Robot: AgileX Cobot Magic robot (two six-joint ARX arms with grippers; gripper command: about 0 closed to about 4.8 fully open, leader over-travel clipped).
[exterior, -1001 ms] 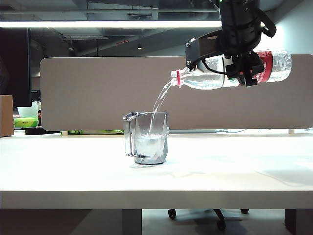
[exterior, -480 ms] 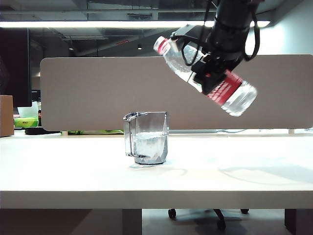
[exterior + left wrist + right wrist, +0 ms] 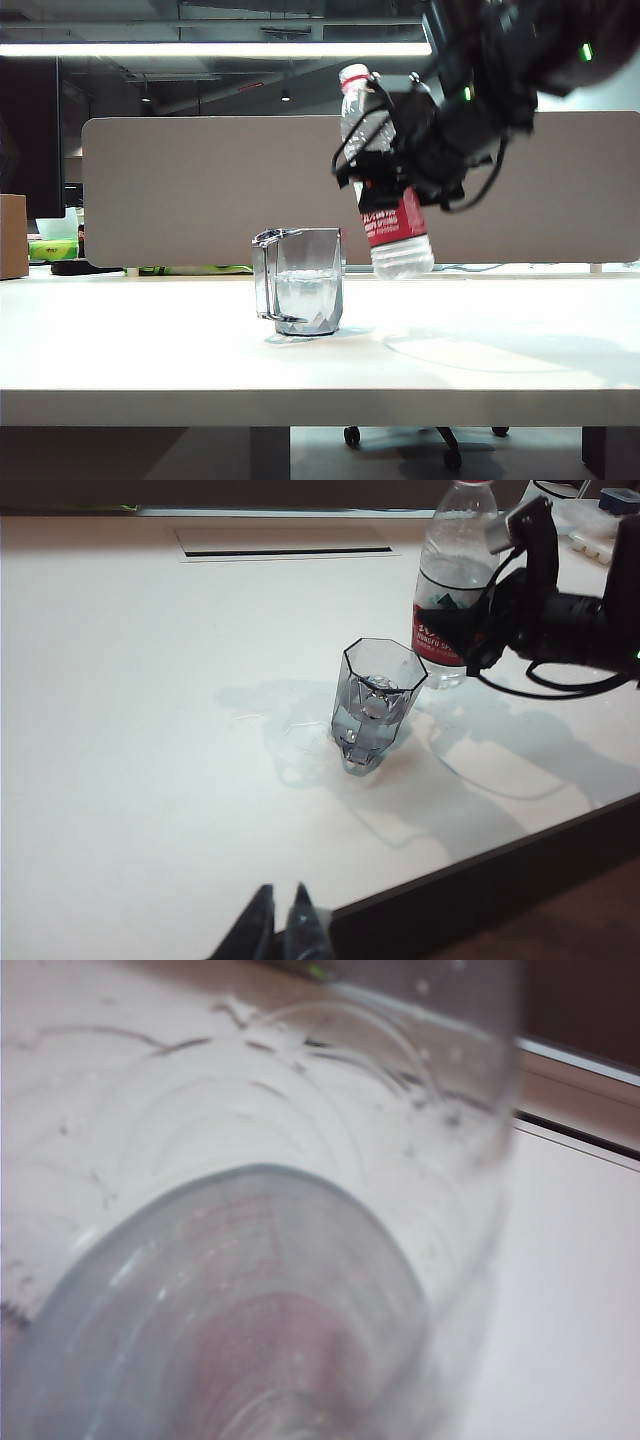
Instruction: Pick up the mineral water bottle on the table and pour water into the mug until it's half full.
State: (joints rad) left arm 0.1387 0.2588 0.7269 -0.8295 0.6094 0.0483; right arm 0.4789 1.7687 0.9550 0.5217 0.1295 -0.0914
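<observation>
Gripping the mineral water bottle (image 3: pixel 385 180) around its middle, right gripper (image 3: pixel 400 170) jaws pinching the labelled section; bottle near-upright, neck tipped slightly left, base hanging above the worktop (image 3: pixel 500 350) just right of the mug (image 3: pixel 300 282). Mug sits mid-worktop, handle on its left, water (image 3: pixel 306 292) partway up, roughly half. Left gripper (image 3: pixel 283 927) high at the near edge of the worktop, well apart from mug, jaws pressed nearly together, holding nothing

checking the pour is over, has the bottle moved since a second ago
Yes: the mineral water bottle in the right gripper swung upright and came down right of the mug.
</observation>
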